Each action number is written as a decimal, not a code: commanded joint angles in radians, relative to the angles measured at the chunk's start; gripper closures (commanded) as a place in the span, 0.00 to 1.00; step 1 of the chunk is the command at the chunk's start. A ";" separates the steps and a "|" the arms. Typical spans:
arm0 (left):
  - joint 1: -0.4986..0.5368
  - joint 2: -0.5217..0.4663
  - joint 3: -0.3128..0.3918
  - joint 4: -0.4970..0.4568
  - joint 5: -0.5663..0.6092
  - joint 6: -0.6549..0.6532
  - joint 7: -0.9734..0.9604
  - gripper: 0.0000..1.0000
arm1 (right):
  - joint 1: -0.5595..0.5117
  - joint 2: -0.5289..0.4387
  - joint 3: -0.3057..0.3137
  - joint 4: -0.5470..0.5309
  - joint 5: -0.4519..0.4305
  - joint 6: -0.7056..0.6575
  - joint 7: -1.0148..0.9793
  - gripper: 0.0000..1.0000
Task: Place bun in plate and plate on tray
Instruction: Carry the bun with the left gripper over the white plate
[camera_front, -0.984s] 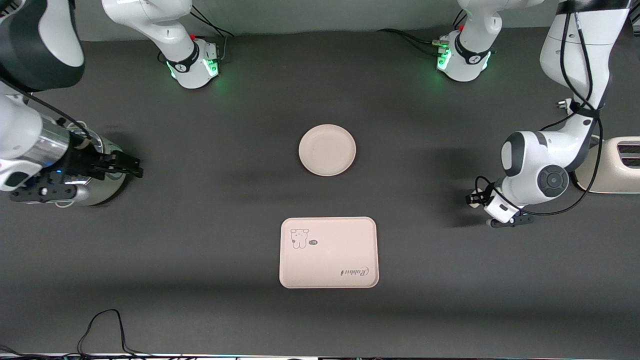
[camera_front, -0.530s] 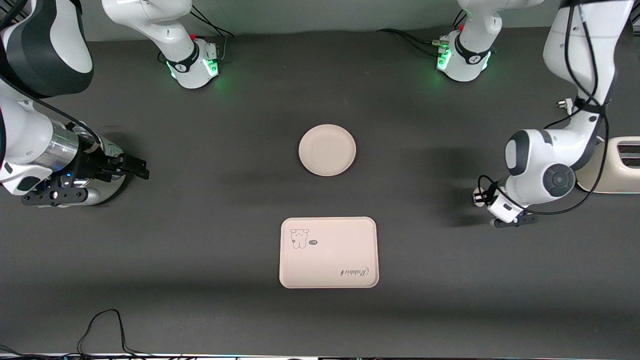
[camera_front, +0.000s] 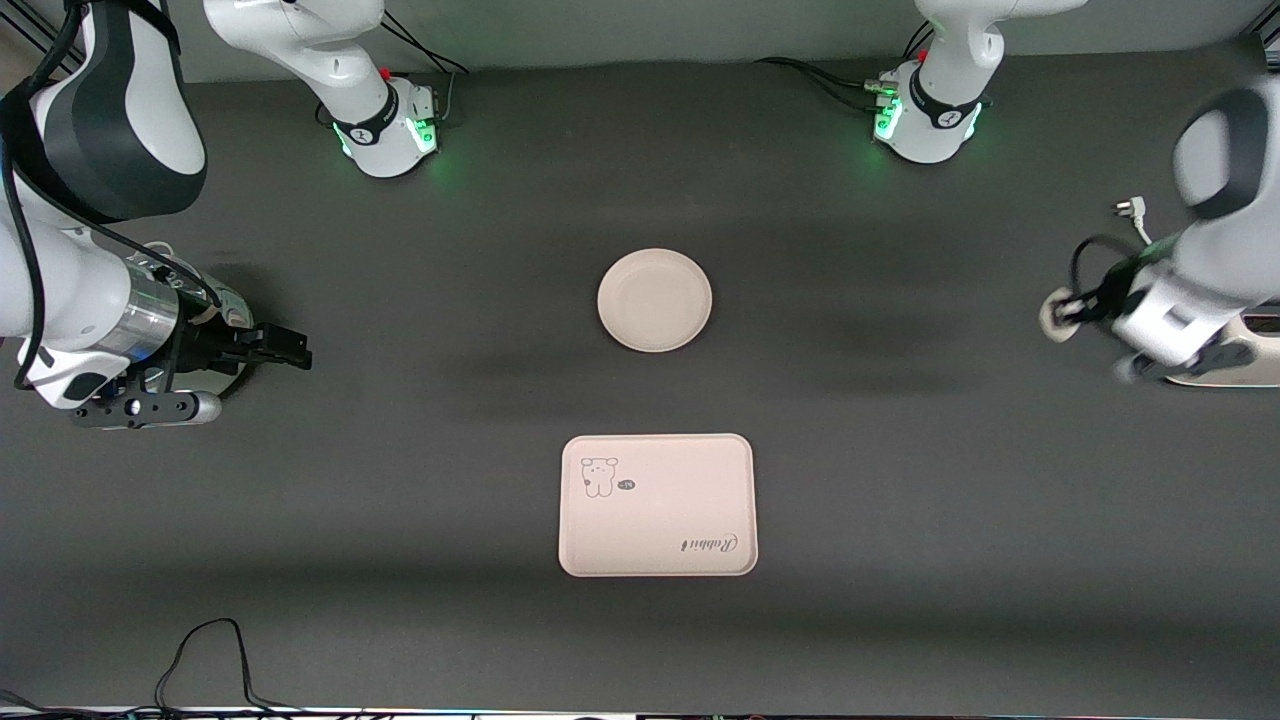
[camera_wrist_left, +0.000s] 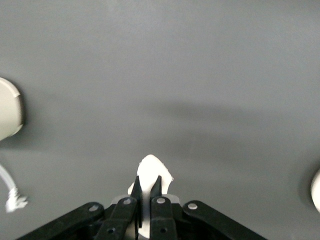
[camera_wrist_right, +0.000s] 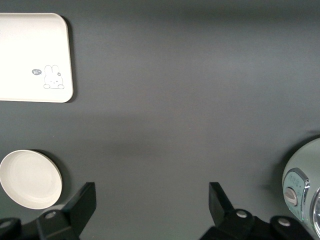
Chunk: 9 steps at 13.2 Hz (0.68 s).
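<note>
Holding the bun (camera_front: 1053, 315), the left gripper (camera_front: 1065, 312) hangs over the surface (camera_front: 900, 480) at the left arm's end; the plate (camera_front: 655, 300) lies farther than the tray (camera_front: 657, 505). Left wrist view: fingers (camera_wrist_left: 156, 187) pinch the bun (camera_wrist_left: 150, 170). Right wrist view: right gripper (camera_wrist_right: 152, 202) gapes wide, empty, over bare surface.

- Bun (camera_wrist_left: 151, 172): a small, smooth off-white lump, pinched between the closed fingers of the left gripper (camera_wrist_left: 145, 186) and held in the air over the desk's (camera_front: 900, 560) left-arm end.
- Plate (camera_front: 655, 300): round, shallow, plain cream with a raised rim, lying flat, upright and empty at mid-desk, farther from the front camera than the tray and apart from it.
- Tray (camera_front: 657, 505): cream, rectangular, round-cornered, flat on the desk, with a small cartoon animal print in one corner and "Rabbit" script in another.
</note>
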<state>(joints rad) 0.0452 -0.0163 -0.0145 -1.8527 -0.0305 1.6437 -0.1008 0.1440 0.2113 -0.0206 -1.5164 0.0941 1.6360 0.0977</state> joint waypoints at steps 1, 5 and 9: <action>0.001 -0.029 0.036 0.096 -0.031 -0.128 0.049 0.96 | 0.026 -0.003 -0.004 -0.002 0.013 0.019 -0.010 0.00; -0.028 -0.073 0.002 0.092 -0.035 -0.156 0.003 0.95 | 0.078 0.007 -0.004 -0.004 0.010 0.068 -0.001 0.00; -0.088 -0.056 -0.200 0.089 -0.091 -0.081 -0.395 0.96 | 0.137 0.037 -0.004 -0.004 0.030 0.128 0.034 0.00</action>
<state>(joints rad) -0.0088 -0.0816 -0.1326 -1.7687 -0.1056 1.5215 -0.3240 0.2600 0.2365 -0.0174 -1.5200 0.1049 1.7344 0.1082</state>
